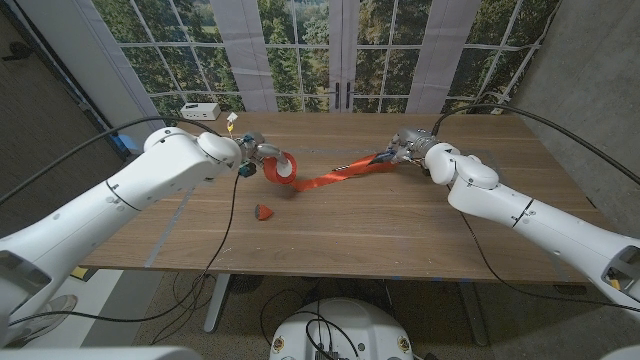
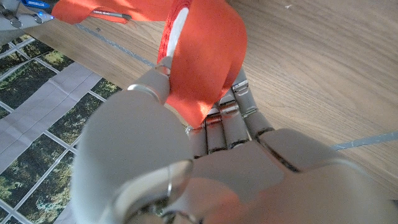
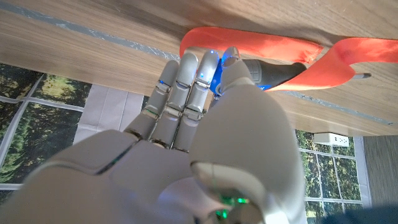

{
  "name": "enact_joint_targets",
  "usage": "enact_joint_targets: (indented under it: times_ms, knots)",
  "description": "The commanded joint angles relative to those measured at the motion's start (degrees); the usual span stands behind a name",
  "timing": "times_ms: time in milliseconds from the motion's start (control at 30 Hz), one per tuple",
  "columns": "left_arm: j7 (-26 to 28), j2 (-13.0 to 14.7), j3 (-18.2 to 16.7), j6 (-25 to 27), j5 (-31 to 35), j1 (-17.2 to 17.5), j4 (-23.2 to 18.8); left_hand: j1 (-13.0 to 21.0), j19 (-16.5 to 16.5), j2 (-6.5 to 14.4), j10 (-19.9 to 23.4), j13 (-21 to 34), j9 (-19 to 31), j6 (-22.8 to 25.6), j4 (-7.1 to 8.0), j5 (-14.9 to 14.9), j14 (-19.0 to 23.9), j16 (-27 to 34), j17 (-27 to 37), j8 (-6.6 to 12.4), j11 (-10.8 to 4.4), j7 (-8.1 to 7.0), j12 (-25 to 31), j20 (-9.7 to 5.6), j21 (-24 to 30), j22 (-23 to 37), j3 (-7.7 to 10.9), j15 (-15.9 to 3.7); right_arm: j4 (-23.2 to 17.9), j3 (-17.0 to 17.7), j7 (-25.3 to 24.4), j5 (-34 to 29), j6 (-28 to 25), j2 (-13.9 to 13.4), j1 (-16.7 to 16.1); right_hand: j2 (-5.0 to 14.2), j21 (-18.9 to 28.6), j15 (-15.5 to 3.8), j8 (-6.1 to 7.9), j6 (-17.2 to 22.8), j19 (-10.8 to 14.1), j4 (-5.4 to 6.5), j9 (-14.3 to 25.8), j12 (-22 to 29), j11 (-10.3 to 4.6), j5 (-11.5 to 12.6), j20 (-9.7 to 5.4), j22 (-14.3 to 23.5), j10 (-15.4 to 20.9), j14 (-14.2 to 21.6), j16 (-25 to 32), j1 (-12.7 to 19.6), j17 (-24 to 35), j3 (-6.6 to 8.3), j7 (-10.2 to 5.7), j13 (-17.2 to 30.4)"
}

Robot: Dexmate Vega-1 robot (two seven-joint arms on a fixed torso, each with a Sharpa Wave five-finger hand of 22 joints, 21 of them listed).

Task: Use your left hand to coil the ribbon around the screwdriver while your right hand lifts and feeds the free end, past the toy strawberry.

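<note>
My left hand (image 1: pixel 256 155) holds up a roll of the orange-red ribbon (image 1: pixel 282 168) at the table's left middle. Its fingers (image 2: pixel 227 118) close around the ribbon roll (image 2: pixel 205 56). From there the ribbon (image 1: pixel 345 173) runs low across the table to my right hand (image 1: pixel 408 146). That hand (image 3: pixel 211 137) grips the screwdriver (image 3: pixel 280 73) by its blue and black handle. The ribbon (image 3: pixel 261 46) is looped around the shaft, whose tip pokes out past the loop. The screwdriver's shaft (image 2: pixel 111 14) also shows between the hands. The toy strawberry (image 1: pixel 263 212) lies on the table in front of the left hand, apart from both hands.
A white power strip (image 1: pixel 200 110) sits at the back left corner of the wooden table (image 1: pixel 400 230). A small yellow item (image 1: pixel 232 117) lies near it. Black cables hang from both arms over the table's sides. Windows stand behind the table.
</note>
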Motion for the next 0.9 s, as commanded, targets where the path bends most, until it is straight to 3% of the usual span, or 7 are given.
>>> enact_joint_targets:
  times_ms: [33, 233, 433, 533, 667, 800, 900]
  knots:
    - [-0.1, -0.9, 4.7, 5.8, 3.1, -3.0, 1.4, 3.6, 0.0, 4.5, 13.1, 7.3, 0.1, 9.0, 1.43, 0.2, 10.4, -0.4, -0.2, 0.43, -13.45, -7.28, -0.2, -0.35, -0.4, 0.2, 1.74, -14.41, 0.8, -4.6, 6.7, -6.8, -4.6, 1.1, 3.2, 0.26, 0.3, -6.35, 0.29, 15.9, 0.3, 0.22, 1.2, -0.3, 0.16, 0.3, 0.38, 0.1, 0.3, 0.7, 0.0, 0.1, 0.0, 0.50, 3.46, -0.1]
    - [-0.2, -1.0, 6.9, 9.5, 4.8, -5.0, 1.1, 3.1, 0.0, 4.2, 12.4, 6.8, 0.0, 8.2, 1.54, 0.3, 10.0, -1.4, -1.1, 0.11, -13.55, -7.49, -0.9, -0.53, -0.4, 0.2, 2.21, -14.40, 0.7, -6.1, 8.2, -10.6, -7.0, 1.7, 3.9, 0.28, 0.3, -6.15, 0.08, 15.5, 0.1, 0.26, 0.9, -0.7, 0.05, 0.2, 0.57, 0.1, -0.5, 0.5, -0.2, -0.1, -0.5, 0.48, 3.36, -0.3]
    - [0.6, -1.7, 5.6, 9.8, 4.9, -3.7, 1.4, 2.4, -0.8, 3.6, 10.4, 5.9, -0.2, 5.7, 1.53, 0.2, 7.4, -3.3, -2.4, -0.60, -13.29, -7.67, -2.7, -0.09, -0.9, 0.1, 2.82, -13.82, 1.0, -7.8, 11.2, -14.0, -9.1, 2.1, 4.9, 0.96, -0.3, -6.31, -1.11, 11.4, -1.4, 0.23, 0.5, -2.2, -0.63, 0.0, 1.07, 0.1, -3.8, -1.5, -1.3, 0.0, -1.7, 1.04, 2.27, -0.8]
    - [0.8, -1.9, 5.4, 10.4, 5.0, -3.6, 1.3, 1.6, -4.4, 3.2, 6.6, 4.8, -0.8, 0.8, 1.41, 0.3, 3.1, -5.6, -3.7, -1.36, -12.17, -8.32, -5.7, 1.19, -2.8, -0.1, 3.65, -12.63, 1.3, -9.1, 14.7, -15.7, -10.4, 2.3, 6.1, 1.00, -0.9, -6.11, -1.37, 8.8, -2.8, 0.56, 0.3, -3.7, -1.09, -0.2, 1.45, 0.0, -6.5, -4.2, -3.9, -0.7, -3.7, 1.25, 1.24, -1.7]
    - [1.4, -2.1, 5.3, 10.8, 5.4, -3.4, 0.9, 0.8, -9.0, 2.2, 0.5, 3.5, -2.0, -5.8, 1.09, 0.3, -4.6, -8.7, -4.8, -1.48, -10.38, -9.10, -10.2, 2.91, -6.0, -0.1, 3.85, -10.01, 1.9, -10.9, 19.3, -18.1, -12.0, 2.6, 7.9, 0.23, -2.5, -5.63, -1.17, 3.7, -5.0, 0.78, -0.2, -8.8, -1.22, 0.0, 2.51, -0.1, -14.3, -7.8, -13.5, -2.2, -12.2, 2.31, 0.36, -4.9]
    - [2.0, -2.1, 4.1, 10.4, 5.3, -2.4, -0.1, -0.4, -14.1, 0.8, -7.2, 2.2, -3.9, -16.6, 1.17, 0.1, -13.7, -11.1, -5.4, -1.92, -8.94, -9.29, -14.1, 5.19, -9.4, 0.0, 1.23, -7.63, 1.5, -10.3, 21.1, -18.1, -12.1, 2.6, 7.9, -1.01, -5.3, -4.32, -1.24, -2.1, -8.7, 0.41, -1.4, -16.3, -2.30, 0.5, 3.03, -0.3, -24.3, -15.0, -25.3, -3.9, -21.6, 3.73, -1.01, -8.8]
    - [3.3, -1.9, 2.7, 8.9, 5.7, -0.8, -1.2, -2.0, -19.0, -0.1, -16.6, 0.9, -5.5, -24.2, 1.80, -0.3, -22.8, -12.8, -5.7, -1.71, -6.67, -8.79, -15.6, 6.88, -12.7, 0.0, -3.11, -4.66, 0.8, -9.5, 21.7, -17.5, -12.0, 2.2, 7.7, -2.01, -6.9, -2.95, -1.88, -8.1, -9.9, 0.66, -2.1, -19.5, -2.60, 0.9, 3.43, -0.3, -29.1, -18.6, -29.9, -5.7, -24.6, 3.66, -2.09, -10.2]
